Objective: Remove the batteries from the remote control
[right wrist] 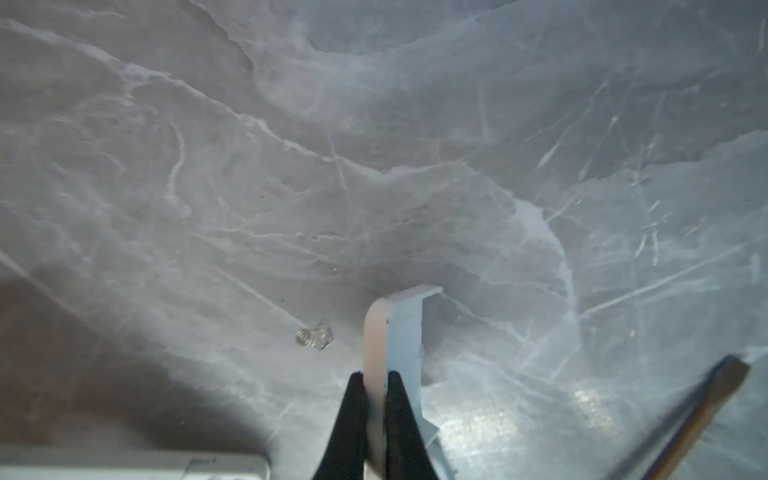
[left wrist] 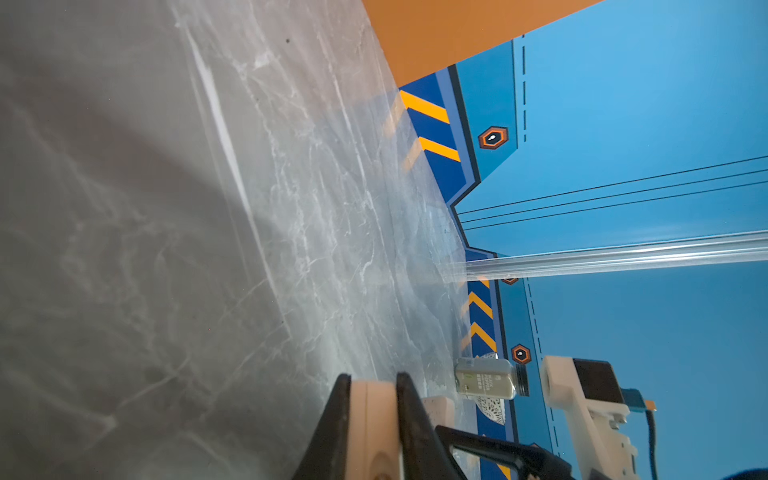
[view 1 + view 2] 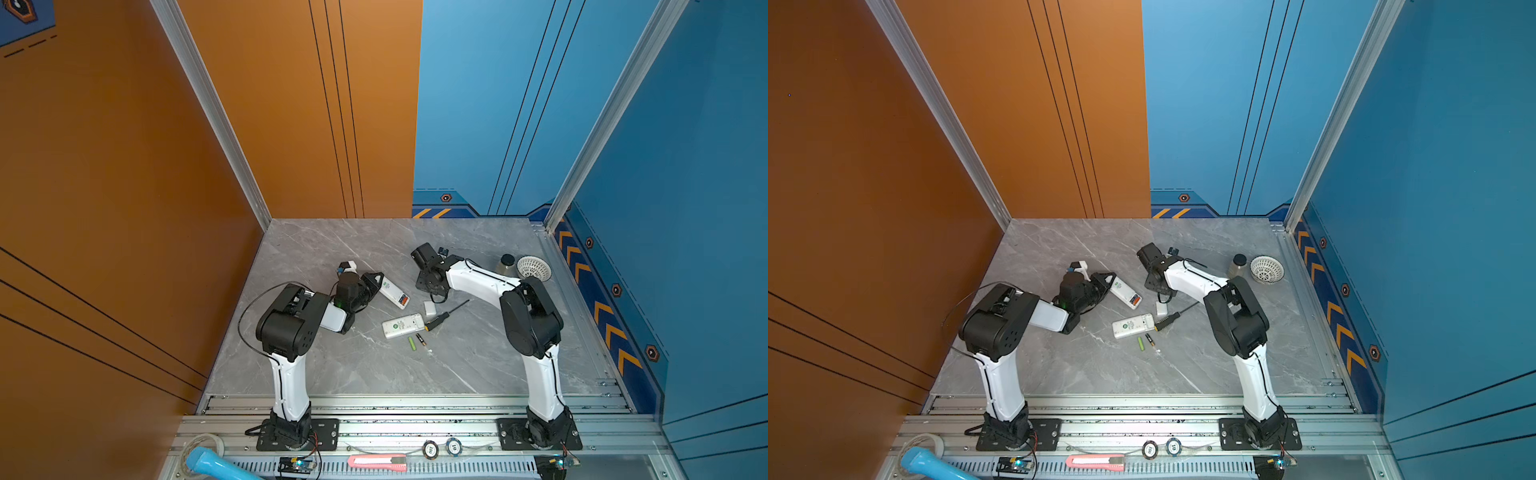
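Your left gripper (image 2: 372, 380): clamped on one end of a white remote (image 3: 390, 291), held low over the grey table (image 3: 332, 249), left of the middle. The wrist view shows both black fingers (image 2: 332, 428) pressed against the remote's sides.

Your right gripper (image 1: 375, 376): pinched tight on the edge of a thin white battery cover (image 1: 395, 328). You cannot tell whether the cover's far end touches the table.

Items on your table:
- red-orange battery (image 3: 403, 298): sits in the uncovered compartment at the free end of the white remote. Something dark lies beside it, too small to name.
- lime green battery (image 3: 411, 343) and black battery (image 3: 421, 339) with a gold end: loose on the table, side by side but apart, just in front of the second remote.
- second remote (image 3: 402, 326): lying flat near the middle of the table.
- screwdriver (image 3: 446, 315): black-and-yellow handle just beside the second remote's right end, shaft pointing away to the right.
- spring (image 1: 314, 336): a small wire coil on the table, near the battery cover.
- jar (image 3: 506, 264) with a dark lid and white basket (image 3: 534, 267): together at the far right.
- pink box cutter (image 3: 378, 462): on the front rail, with two poker chips (image 3: 431, 450) just beside it.
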{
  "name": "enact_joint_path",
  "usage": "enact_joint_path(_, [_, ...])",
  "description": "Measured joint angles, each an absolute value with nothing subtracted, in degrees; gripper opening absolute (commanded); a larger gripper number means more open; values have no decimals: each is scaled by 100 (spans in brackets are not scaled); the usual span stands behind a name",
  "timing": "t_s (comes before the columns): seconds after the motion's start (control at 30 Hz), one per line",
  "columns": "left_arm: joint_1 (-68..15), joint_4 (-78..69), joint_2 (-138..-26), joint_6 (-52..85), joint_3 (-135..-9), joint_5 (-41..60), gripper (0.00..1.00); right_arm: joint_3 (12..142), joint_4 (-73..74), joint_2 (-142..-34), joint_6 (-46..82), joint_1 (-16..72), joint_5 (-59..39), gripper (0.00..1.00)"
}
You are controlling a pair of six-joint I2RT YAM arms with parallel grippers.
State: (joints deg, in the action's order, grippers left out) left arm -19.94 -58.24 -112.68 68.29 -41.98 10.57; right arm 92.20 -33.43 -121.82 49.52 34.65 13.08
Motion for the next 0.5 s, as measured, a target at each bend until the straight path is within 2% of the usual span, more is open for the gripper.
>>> enact_joint_path(0.03, [-2038, -5896, -11268, 6855, -4154, 991, 29, 9312, -3406, -12276, 4849, 3459, 1387, 8])
enact_joint_path(0.13, [-2115, -5942, -11275, 6882, -4040, 836, 55, 9603, -3548, -12446, 4569, 3450, 1533, 44])
enact_joint_path(0.17, [-2137, -5944, -11275, 6901, -3981, 786, 62, 9701, -3566, -12486, 4506, 3441, 1529, 50])
enact_joint_path(0.27, [-2143, -5964, -11262, 6930, -3765, 687, 66, 9797, -3616, -12490, 4399, 3404, 1522, 65])
enact_joint_path(0.43, [-1942, -5474, -10805, 6775, -3540, 770, 74, 9553, -3776, -12119, 4449, 3336, 1476, 79])
enact_joint_path(0.5, [-1767, -5120, -10532, 6678, -3450, 792, 81, 9301, -3898, -11690, 4532, 3330, 1487, 83])
